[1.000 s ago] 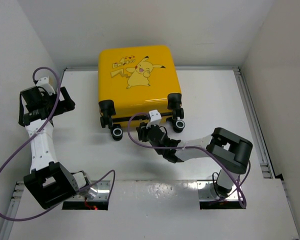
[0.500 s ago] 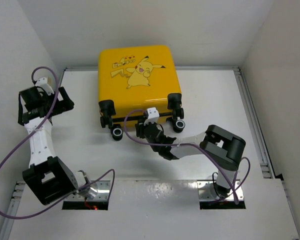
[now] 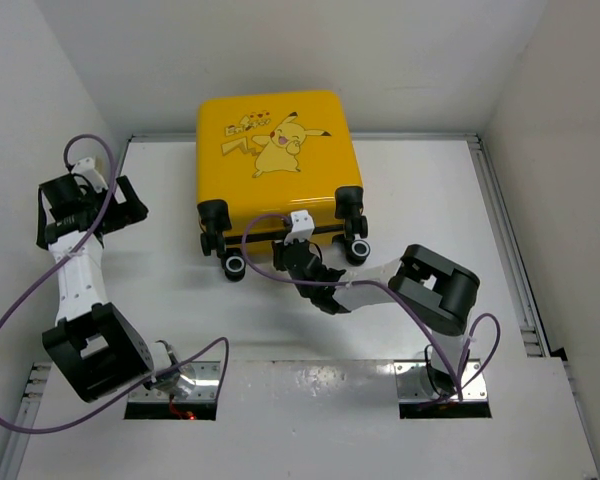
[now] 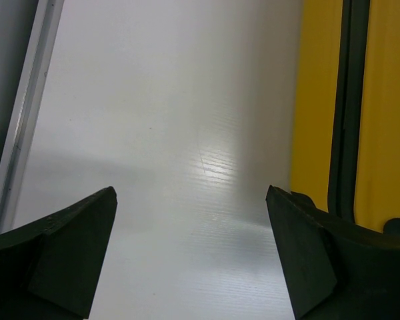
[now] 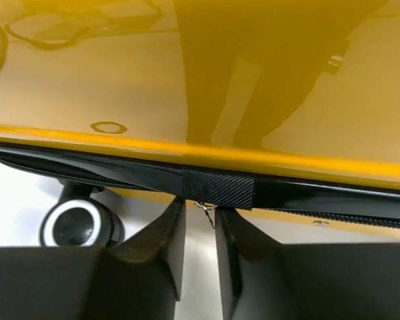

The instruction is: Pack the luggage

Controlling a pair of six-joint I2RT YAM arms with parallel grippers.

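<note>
The right fingers (image 5: 181,217) are being held almost closed, with only a thin gap showing. The little metal zipper pull (image 5: 206,215) is hanging in that gap, just under the black zipper band (image 5: 217,189). Whether the pull is really being pinched cannot be told. The left fingers (image 3: 128,200) are being held wide apart with nothing between them, out at 9 o'clock and well apart from the work.

The luggage (image 3: 275,165) is lying flat and closed at 12 o'clock on the counter (image 3: 430,200), with its wheels pointing to 6 o'clock. The right fingers are being held at that wheel edge, between the two pairs of wheels. In the right wrist view one wheel (image 5: 73,225) is being shown near them, at 9 o'clock.

Some trouble is likely being risked here. The pull is tiny and thin, so it may be missed, or it may slip out if only its tip is being caught. If it is being tugged away from the band and not along it, the zipper may jam. The shiny case is not being steadied by anything, so it may be dragged across the counter. The wheel may be bumped too.
</note>
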